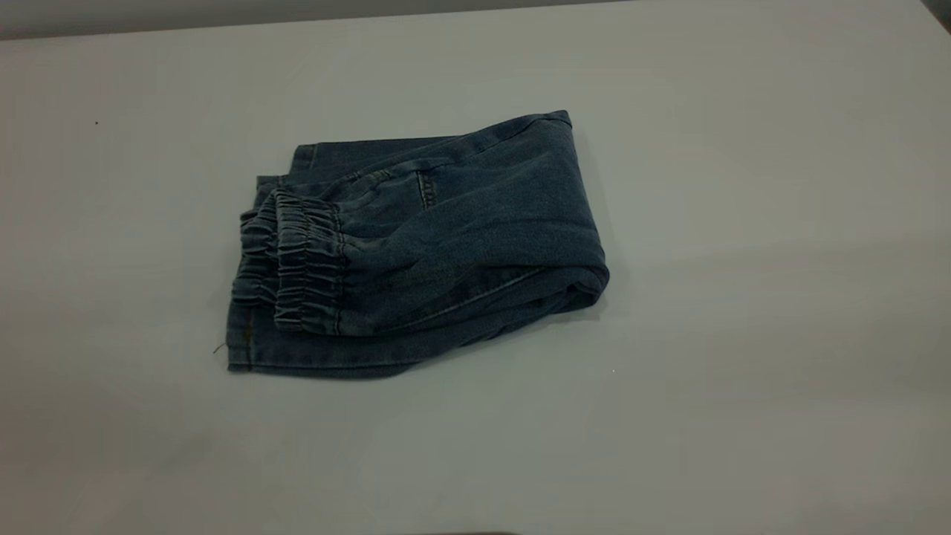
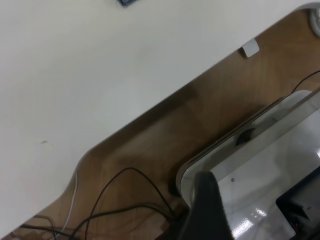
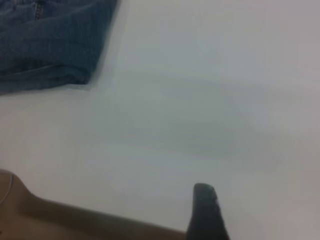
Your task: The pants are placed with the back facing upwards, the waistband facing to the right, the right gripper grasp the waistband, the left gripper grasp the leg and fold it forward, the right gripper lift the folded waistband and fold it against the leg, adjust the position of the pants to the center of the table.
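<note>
The pants (image 1: 446,238) lie folded in a compact blue denim bundle near the middle of the white table (image 1: 743,371). The gathered elastic waistband (image 1: 297,260) rests on top at the bundle's left end, and the rounded fold (image 1: 587,279) is at its right. Leg hems (image 1: 245,349) stick out from under the waistband at the left. Neither arm shows in the exterior view. My left gripper (image 2: 207,210) hangs off the table, over the floor. My right gripper (image 3: 206,212) is above bare tabletop near the table's edge, well apart from the pants (image 3: 50,40). Nothing is held.
In the left wrist view the table edge (image 2: 165,100) runs diagonally, with brown floor (image 2: 210,115), black cables (image 2: 125,200) and a glossy white base (image 2: 260,175) beyond it. A sliver of denim (image 2: 127,2) shows far off. Brown floor (image 3: 30,215) also shows past the table's edge in the right wrist view.
</note>
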